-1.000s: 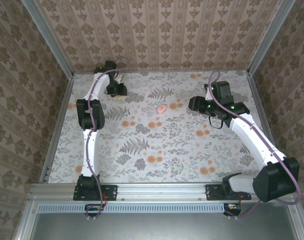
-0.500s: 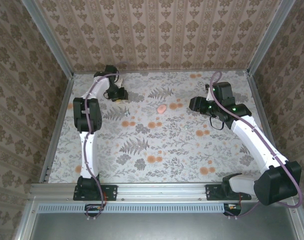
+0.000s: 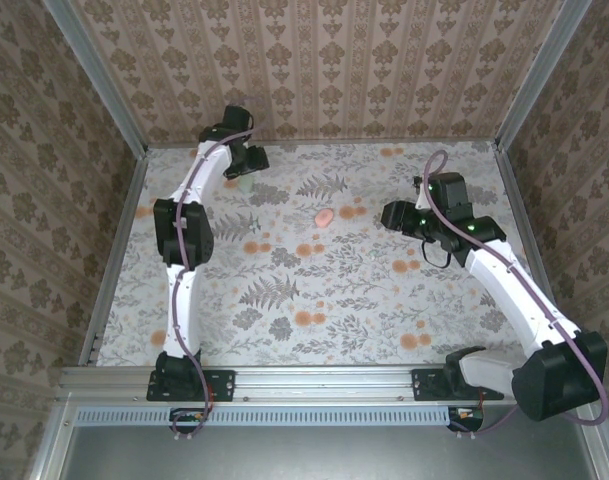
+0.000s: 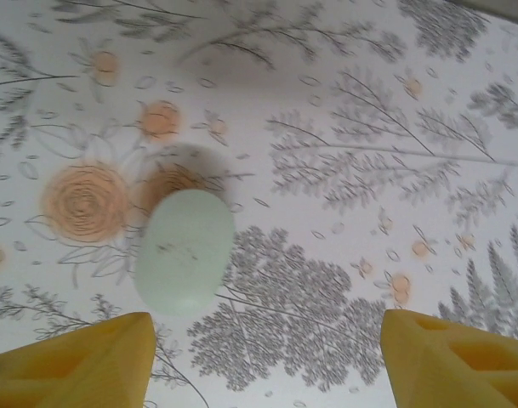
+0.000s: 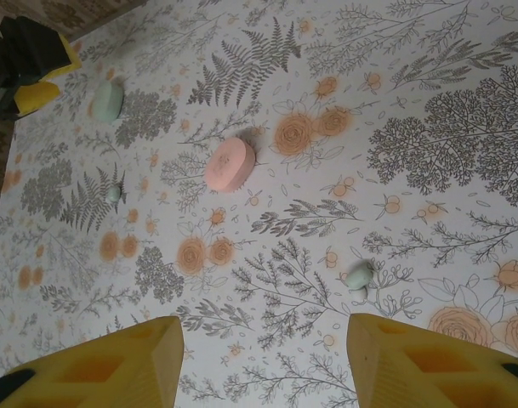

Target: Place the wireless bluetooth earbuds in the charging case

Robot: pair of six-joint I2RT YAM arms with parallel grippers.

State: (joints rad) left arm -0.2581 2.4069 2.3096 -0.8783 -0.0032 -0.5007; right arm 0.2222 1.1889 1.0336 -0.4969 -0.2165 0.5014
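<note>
We see the left gripper (image 4: 267,361) hovering with its yellow fingers (image 4: 80,361) spread wide and empty above the mint-green case (image 4: 184,251), which lies flat on the flower-printed table (image 4: 344,110) at about 10 o'clock from the gap between them. The right gripper (image 5: 263,365) also has its fingers well apart, holding nothing. From its wrist camera we find the pink case (image 5: 229,164) near the middle. One earbud (image 5: 358,274) lies on the table at 5 o'clock from the pink case and the other earbud (image 5: 114,194) at 8 o'clock. Both are loose, apart from either case.
</note>
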